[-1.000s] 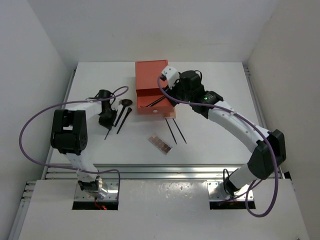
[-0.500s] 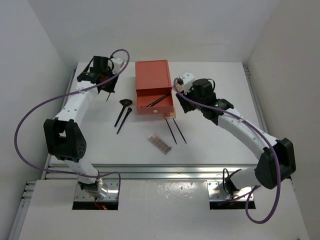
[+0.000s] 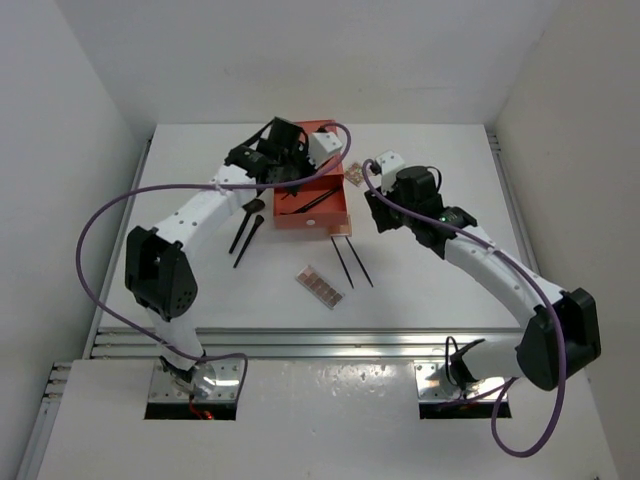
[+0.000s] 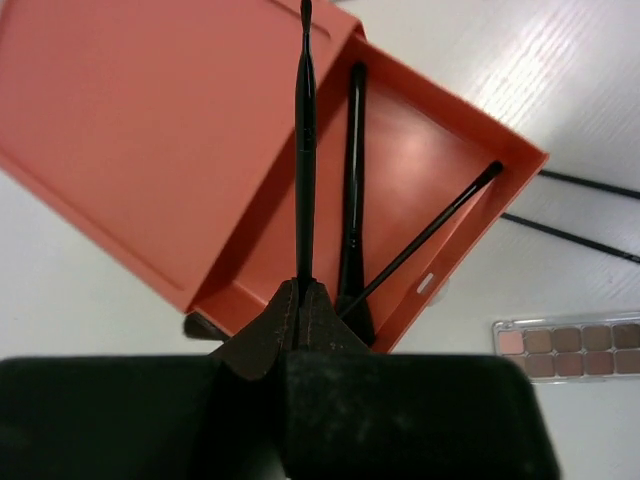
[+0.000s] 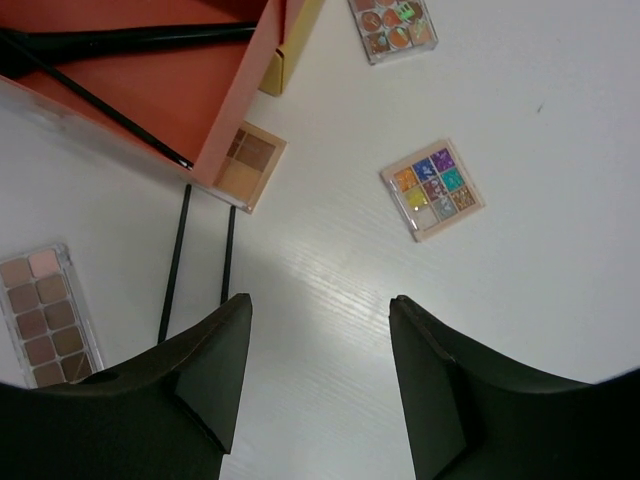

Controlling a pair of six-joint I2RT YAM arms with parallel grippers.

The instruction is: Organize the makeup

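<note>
The orange-red drawer box (image 4: pixel 130 110) looks smooth and matt, either card or plastic; the views do not settle which. Its open drawer floor (image 4: pixel 410 170) carries a soft sheen. The thin black stick (image 4: pixel 305 150) has a smooth, slightly glossy coat. The left gripper (image 4: pixel 300 292) is matt black plastic with fine layered ridges near the tips. The right gripper (image 5: pixel 318 310) is plain matt black plastic. The long rectangular pinkish-brown palette (image 4: pixel 570 345) has a clear, glossy plastic case and matt powder pans. The square multicoloured palette (image 5: pixel 433 189) has glittery pans. The white table (image 5: pixel 560 280) is smooth, with faint wood-grain lines.

White arms (image 3: pixel 200 215), black joints (image 3: pixel 160 285), purple cables (image 3: pixel 82 258)
</note>
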